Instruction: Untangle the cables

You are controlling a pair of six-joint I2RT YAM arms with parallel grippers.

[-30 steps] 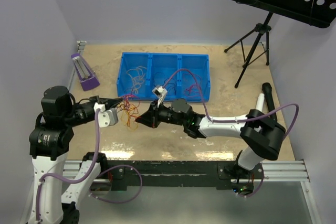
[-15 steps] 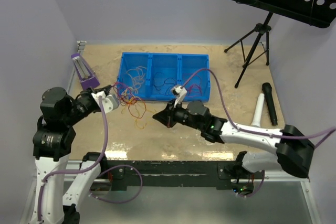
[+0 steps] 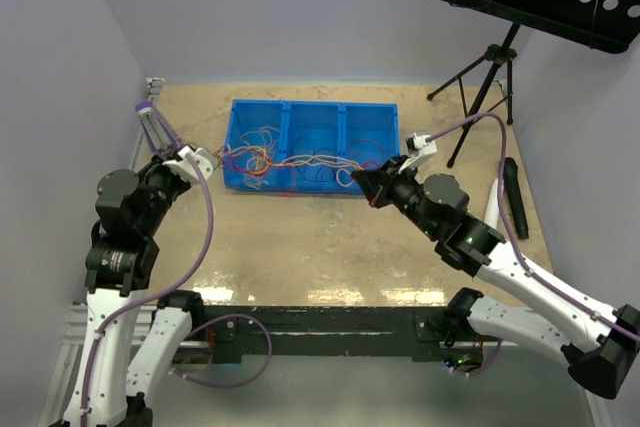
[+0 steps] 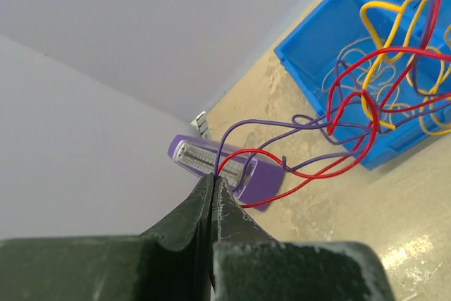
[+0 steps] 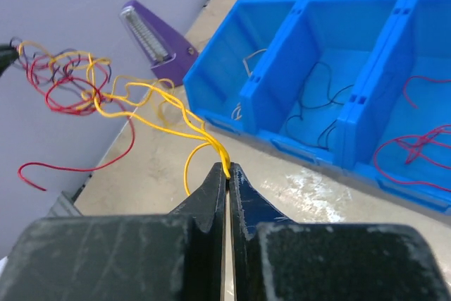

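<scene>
The cables [image 3: 252, 159] hang stretched in the air between my two grippers, along the front of the blue bin [image 3: 315, 104]. Their red, yellow and purple knot lies nearer the left side. My left gripper [image 3: 213, 159] is shut on a red and a purple wire [image 4: 243, 154] at its tips [image 4: 213, 177]. The knot of red and yellow loops [image 4: 366, 114] hangs beyond it. My right gripper [image 3: 364, 180] is shut on yellow wires [image 5: 151, 89], pinched at its tips [image 5: 227, 168]. They run left to the red-and-dark clump [image 5: 67, 79].
The blue bin [image 5: 282, 26] has three compartments with loose wires inside. A purple metronome [image 3: 150, 119] stands at the back left, close behind the left gripper. A music stand's tripod [image 3: 485, 77], a black microphone [image 3: 512, 197] and a white tube [image 3: 492, 202] are at the right.
The grippers have pulled apart: the left went back and left, the right went right and back. The tangle, bunched low before, now stretches out in front of the bin. The right gripper closed fully.
</scene>
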